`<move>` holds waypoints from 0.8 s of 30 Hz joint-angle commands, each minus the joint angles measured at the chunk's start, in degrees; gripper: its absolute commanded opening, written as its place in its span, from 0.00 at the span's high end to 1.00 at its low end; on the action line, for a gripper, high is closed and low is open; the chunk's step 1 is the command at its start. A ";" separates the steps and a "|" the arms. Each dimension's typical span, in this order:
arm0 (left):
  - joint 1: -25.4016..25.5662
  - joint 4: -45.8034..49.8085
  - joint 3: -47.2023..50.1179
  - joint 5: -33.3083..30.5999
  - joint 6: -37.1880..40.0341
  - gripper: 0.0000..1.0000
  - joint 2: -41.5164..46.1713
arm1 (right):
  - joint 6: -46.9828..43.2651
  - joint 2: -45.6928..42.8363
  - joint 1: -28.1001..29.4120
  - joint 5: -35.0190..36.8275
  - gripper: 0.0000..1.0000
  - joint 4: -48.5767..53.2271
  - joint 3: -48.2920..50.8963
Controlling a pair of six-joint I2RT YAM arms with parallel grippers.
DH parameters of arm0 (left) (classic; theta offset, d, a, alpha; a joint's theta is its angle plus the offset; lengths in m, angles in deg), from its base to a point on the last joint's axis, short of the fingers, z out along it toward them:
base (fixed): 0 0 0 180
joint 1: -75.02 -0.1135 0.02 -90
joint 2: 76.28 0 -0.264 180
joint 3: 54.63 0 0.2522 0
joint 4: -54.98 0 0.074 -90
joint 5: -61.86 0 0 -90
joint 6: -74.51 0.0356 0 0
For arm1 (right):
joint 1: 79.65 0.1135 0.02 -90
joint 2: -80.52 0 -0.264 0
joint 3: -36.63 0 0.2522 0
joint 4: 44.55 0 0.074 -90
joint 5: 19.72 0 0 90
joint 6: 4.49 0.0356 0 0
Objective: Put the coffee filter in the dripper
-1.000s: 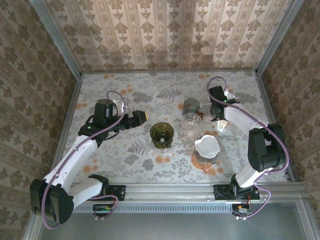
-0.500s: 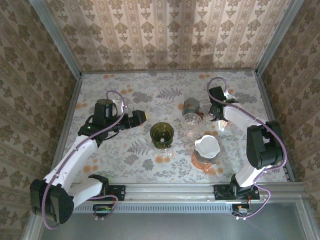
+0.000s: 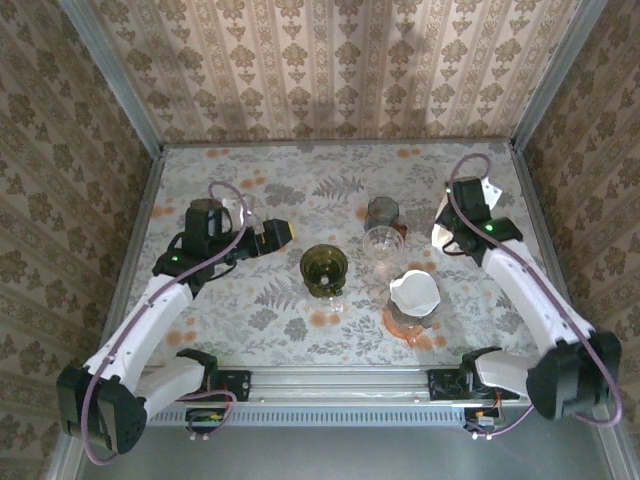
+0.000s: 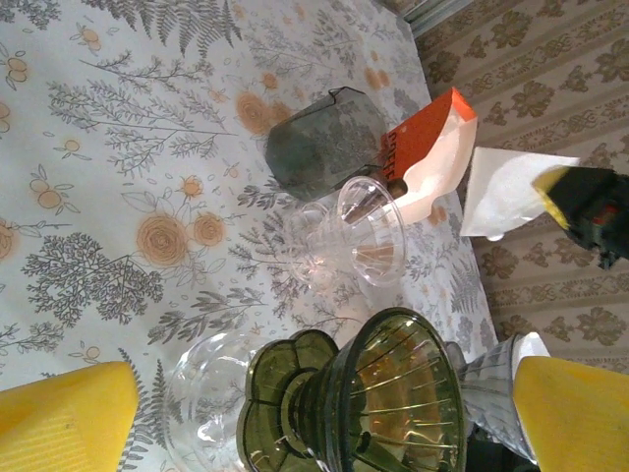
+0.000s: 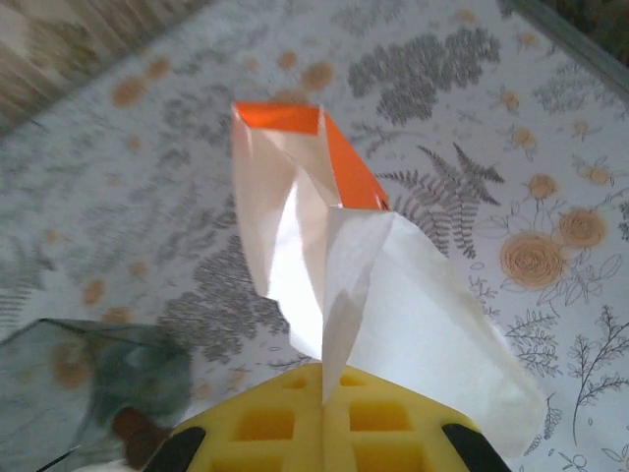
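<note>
A white paper coffee filter (image 5: 432, 324) is pinched by its edge in my right gripper (image 5: 324, 393), whose yellow jaws are shut on it. From above, that gripper (image 3: 478, 197) hangs over the back right of the table with the filter (image 3: 489, 189) sticking out. The left wrist view shows the same filter (image 4: 511, 190) in the air. The green glass dripper (image 3: 324, 268) stands mid-table, and a clear glass dripper (image 3: 380, 243) stands to its right. My left gripper (image 3: 277, 234) is open, just left of the green dripper (image 4: 423, 393) and apart from it.
An orange pack of white filters (image 3: 413, 297) stands open at the back right, seen beyond the held filter as an orange-edged pack (image 5: 295, 167). A dark grey cup (image 3: 381, 211) sits behind the clear dripper. Patterned walls enclose the table.
My right gripper shut on a filter, then moved up, lifting the filter out of its pack. The left arm barely moved.
</note>
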 commanded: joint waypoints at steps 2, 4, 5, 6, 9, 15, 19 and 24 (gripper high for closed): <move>-0.49 -1.72 0.07 1.85 -1.20 0.00 1.03 | -4.87 -7.92 1.94 -7.52 1.00 3.82 -1.81; -0.58 -1.80 -0.06 2.04 -1.20 0.00 1.20 | -7.97 -9.16 3.98 -13.25 1.00 5.16 -4.91; -0.74 -1.79 -0.06 1.95 -1.12 0.00 1.46 | -9.60 -8.82 5.67 -16.43 1.00 6.74 -7.39; -0.92 -1.75 -0.04 1.95 -0.93 0.00 1.67 | -11.05 -8.10 7.44 -18.62 1.00 8.63 -9.60; -1.41 0.36 -0.89 1.11 0.62 0.00 2.42 | -15.06 -4.05 16.95 -20.45 1.00 16.08 -18.73; -2.25 3.61 -2.04 0.46 3.52 0.01 5.02 | -16.17 5.77 30.43 -23.86 1.00 28.50 -32.89; -2.47 4.77 -2.12 0.49 4.88 0.01 6.40 | -16.29 12.56 36.91 -22.71 1.00 35.29 -39.22; -2.42 5.22 -1.42 1.80 5.42 0.03 6.64 | -16.24 20.43 40.43 -21.22 1.00 40.29 -45.99</move>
